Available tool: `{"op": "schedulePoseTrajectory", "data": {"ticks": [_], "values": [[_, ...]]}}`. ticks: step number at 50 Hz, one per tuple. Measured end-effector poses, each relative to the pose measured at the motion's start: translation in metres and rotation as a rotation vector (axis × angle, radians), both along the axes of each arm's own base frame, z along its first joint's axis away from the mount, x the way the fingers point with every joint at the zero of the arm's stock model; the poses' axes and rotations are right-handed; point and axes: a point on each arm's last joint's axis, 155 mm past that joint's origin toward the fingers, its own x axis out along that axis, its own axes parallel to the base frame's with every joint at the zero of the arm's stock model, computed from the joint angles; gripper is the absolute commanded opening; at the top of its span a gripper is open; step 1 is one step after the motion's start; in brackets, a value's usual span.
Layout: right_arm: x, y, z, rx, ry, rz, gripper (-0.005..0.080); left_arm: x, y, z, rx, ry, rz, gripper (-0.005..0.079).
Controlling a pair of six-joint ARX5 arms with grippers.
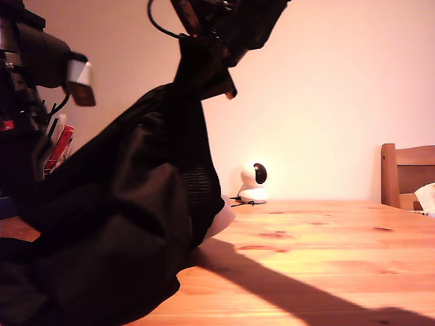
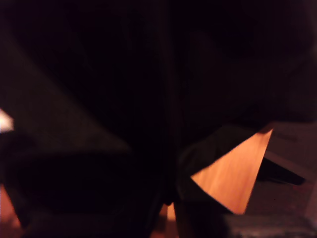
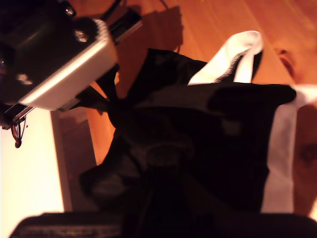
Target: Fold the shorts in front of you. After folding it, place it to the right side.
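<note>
Nearest item: the shorts (image 1: 129, 224), a black heap filling the exterior view's left half, the lower part slumped on the wooden table (image 1: 319, 258), the upper part drawn up into a narrow twisted neck toward the top of that view. A scrap of white hem shows at the heap's table-side edge.

Item: an arm at the top centre of the exterior view, its gripper (image 1: 224, 34) meeting the top of the raised neck of cloth. The jaws are buried in fabric; I cannot tell from the wrist views which arm this is.

Item: my first gripper. Its view is almost wholly dark cloth (image 2: 124, 99) with a wedge of table (image 2: 233, 173) showing through; whether the jaws are spread or closed I cannot tell.

Item: my second gripper. Its view looks down on bunched black cloth (image 3: 198, 148) with white hem bands, and on the other arm's pale-cased gripper body (image 3: 64, 69) nearby. Its own jaws are not visible; state unknown.

Item: a second arm at the exterior view's upper left, dark with a pale block on it.

Item: a small white camera (image 1: 253, 182) on the table by the wall, well apart from the heap.

Item: a wooden chair (image 1: 406, 173) at the exterior view's right edge.
</note>
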Motion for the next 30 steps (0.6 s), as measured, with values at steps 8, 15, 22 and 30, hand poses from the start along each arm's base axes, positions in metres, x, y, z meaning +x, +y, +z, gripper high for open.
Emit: {"op": "schedulePoseTrajectory", "data": {"ticks": [8,15,22,30], "values": [[-0.001,0.005,0.001,0.009,-0.013,0.009,-0.0011,-0.01,0.007,0.002,0.041,0.056,0.073,-0.0019],[0.003,0.008,0.003,0.021,-0.034,0.012,-0.0011,-0.012,0.018,0.013,0.1,0.065,0.123,-0.0019],[0.008,0.013,0.006,0.042,-0.065,0.012,-0.0011,-0.014,0.025,0.026,0.14,0.079,0.161,-0.0019],[0.014,0.02,0.011,0.069,-0.106,0.017,-0.0011,-0.017,0.028,0.035,0.152,0.11,0.222,-0.0019]]}}
